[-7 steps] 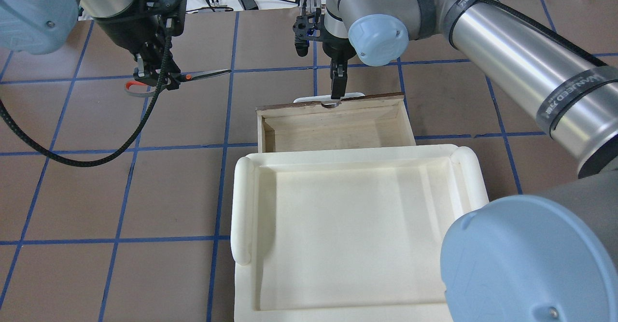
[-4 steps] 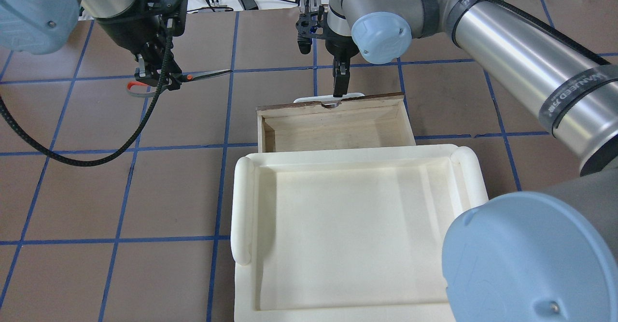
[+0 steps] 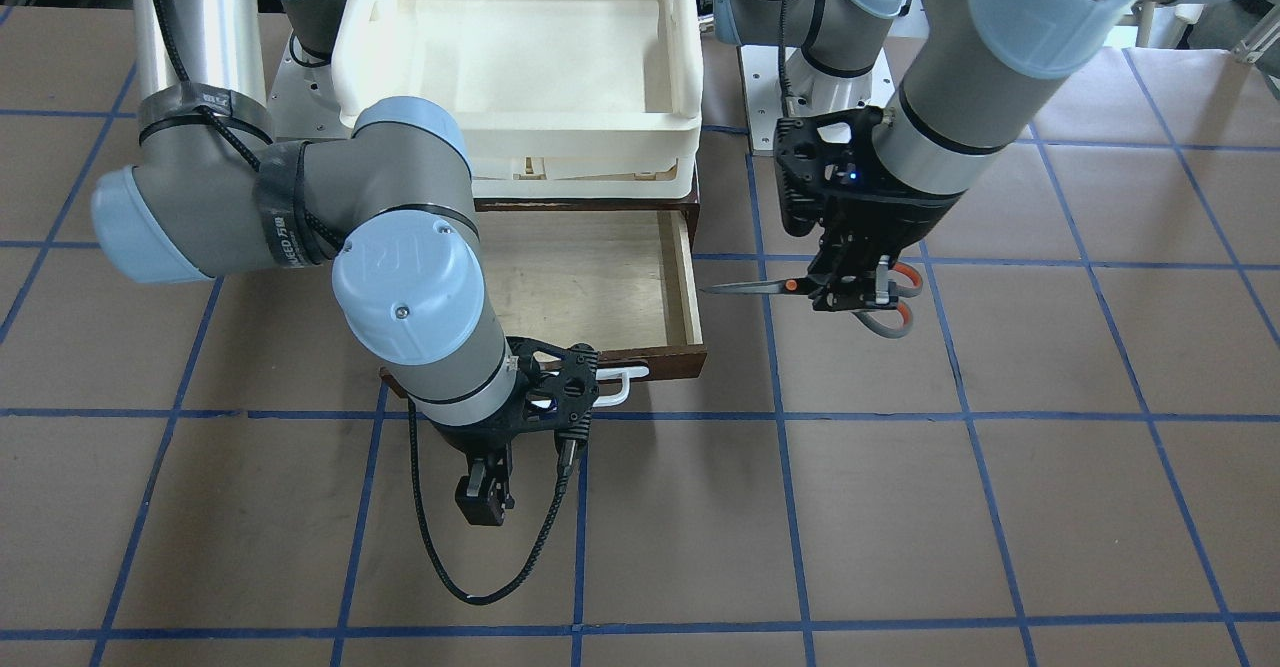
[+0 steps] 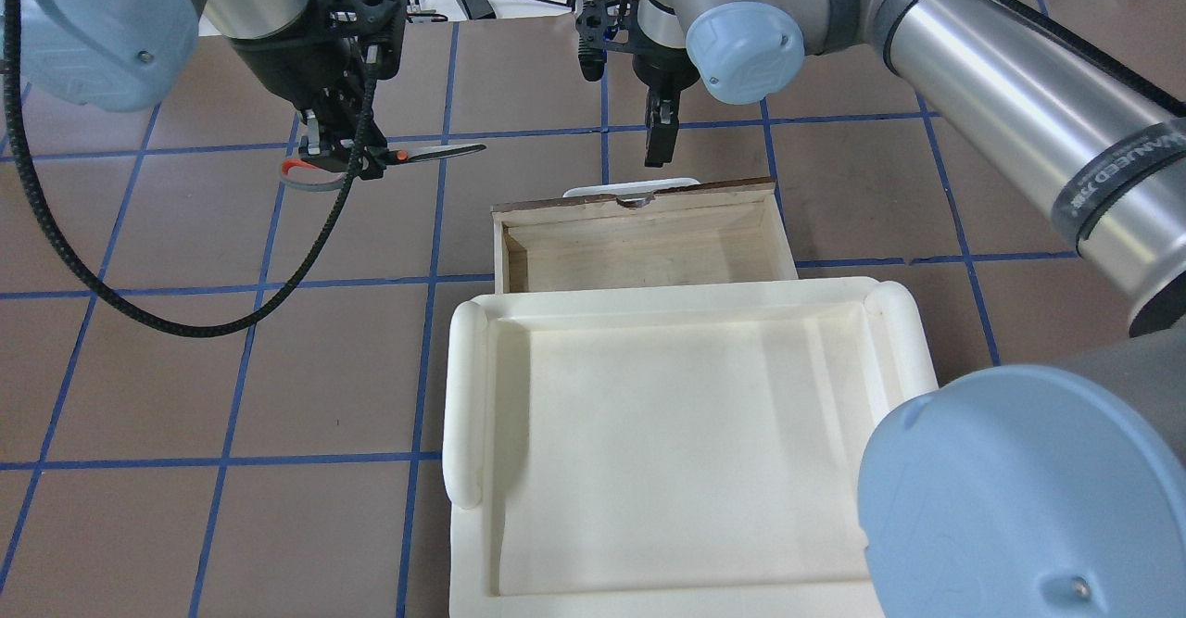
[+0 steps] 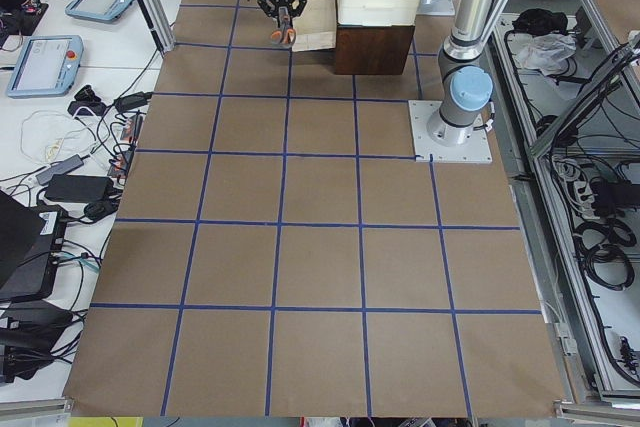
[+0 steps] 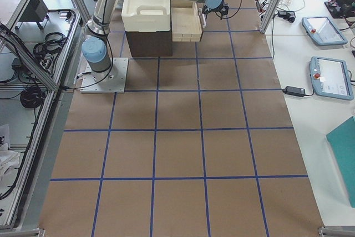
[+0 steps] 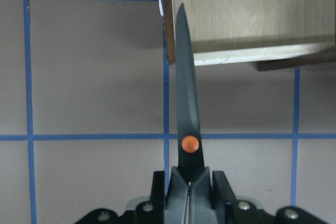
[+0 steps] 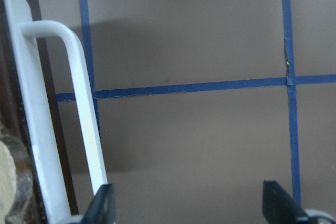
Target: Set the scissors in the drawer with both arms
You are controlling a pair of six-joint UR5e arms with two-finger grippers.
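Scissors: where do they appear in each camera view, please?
Front-facing: scissors right of centre.
Overhead: upper left.
Exterior left: top, tiny.
Exterior right: cannot make out.
Left wrist: centre, blades pointing up.
Right wrist: not in view.
Shared landmark: white drawer handle, in front-facing, overhead and both wrist views.

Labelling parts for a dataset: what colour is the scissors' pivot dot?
Orange. The pivot dot on the scissors shows best in the left wrist view.

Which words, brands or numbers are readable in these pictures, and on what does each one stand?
"WANEED": black strap around the right arm; marks after it unreadable.
Embossed logo on that arm's blue joint cap: too faint to read.
Teach pendant screens: too small to read.
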